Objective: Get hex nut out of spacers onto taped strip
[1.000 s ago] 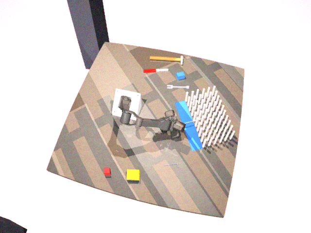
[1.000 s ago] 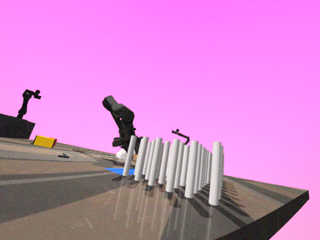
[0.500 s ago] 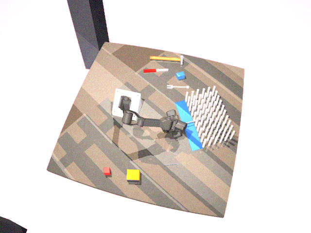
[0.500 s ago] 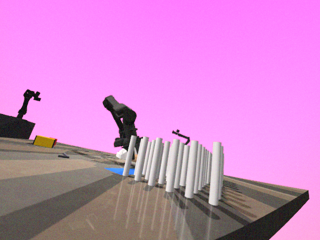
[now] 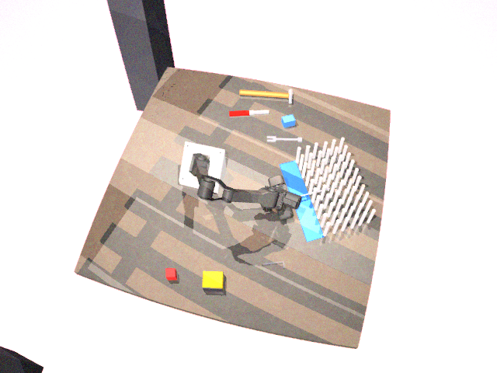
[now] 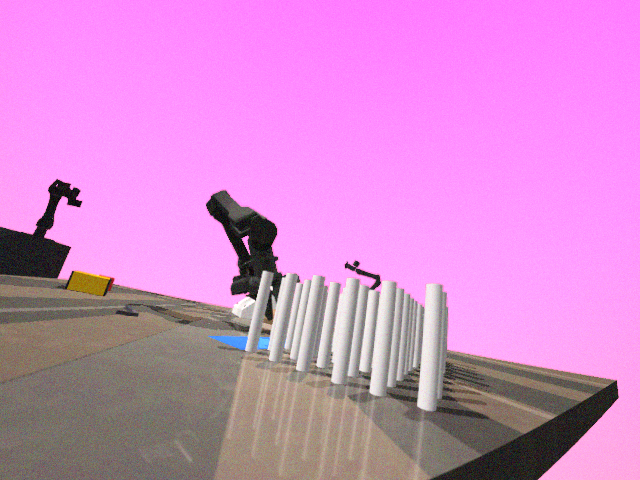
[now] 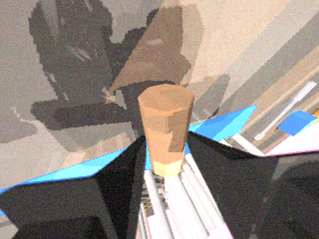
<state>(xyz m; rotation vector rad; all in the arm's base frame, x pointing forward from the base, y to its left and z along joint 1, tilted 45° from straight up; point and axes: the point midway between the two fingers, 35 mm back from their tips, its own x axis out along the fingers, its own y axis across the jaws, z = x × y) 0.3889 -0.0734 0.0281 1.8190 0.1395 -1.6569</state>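
Observation:
My gripper is shut on the faceted wooden handle of a tool. In the top view the tool's thin pale shaft reaches from the gripper over the blue taped strip to the front spacers. Its far end is hidden among them. The white spacers stand upright in a dense field beyond the strip. The gripper is on the robot's side of the strip. I cannot make out the nut; whether the tool touches it or a spacer cannot be told.
A forked metal tool, a blue block, a red-handled tool and a hammer lie beyond the field's upper end. A thin bent rod, yellow block and red cube lie on the opposite side.

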